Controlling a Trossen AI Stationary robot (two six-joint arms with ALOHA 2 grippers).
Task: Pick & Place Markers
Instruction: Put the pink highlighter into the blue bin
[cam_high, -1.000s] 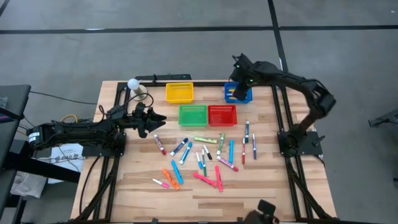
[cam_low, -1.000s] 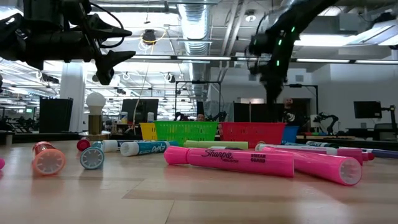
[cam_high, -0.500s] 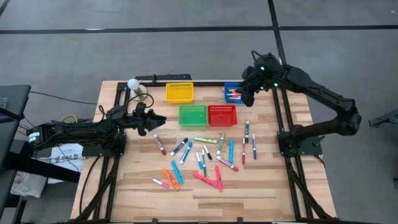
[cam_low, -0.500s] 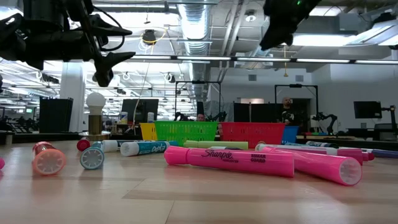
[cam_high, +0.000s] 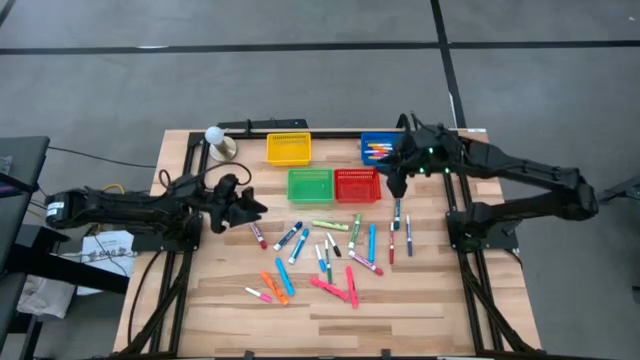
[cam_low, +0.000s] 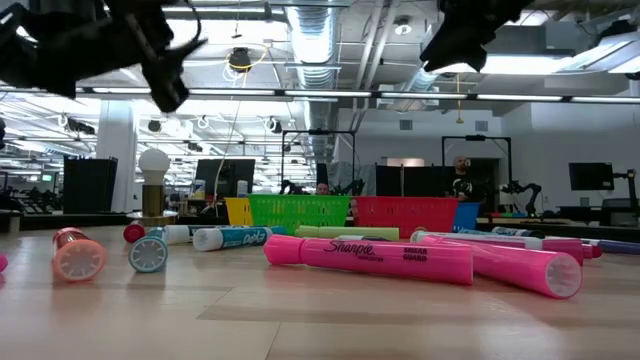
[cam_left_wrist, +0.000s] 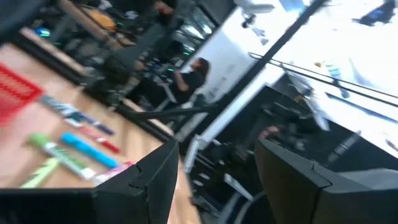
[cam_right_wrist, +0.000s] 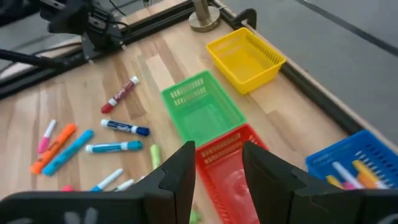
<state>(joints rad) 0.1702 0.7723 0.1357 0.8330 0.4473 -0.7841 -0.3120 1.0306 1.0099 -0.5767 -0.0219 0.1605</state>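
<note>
The right gripper hung above the table just right of the red basket, its fingers parted and empty, pointing down toward the scattered markers. These lay loose on the bare wood nearer than the baskets, between the two arms; a few more already sat in the blue basket at the far right. The green basket and yellow basket looked empty.

The left gripper was moving left of the pile, close to a red marker, fingers apart with nothing between them.

The step in hand seemed to be reaching for another marker. The blue marker lay closest under the right gripper and somewhat apart from its neighbours, so it looked the easy choice. To do it well, the jaws should turn across the pen's length, descend over its middle, and close only when both fingers straddle it, lest it roll or nudge the red one beside it.
</note>
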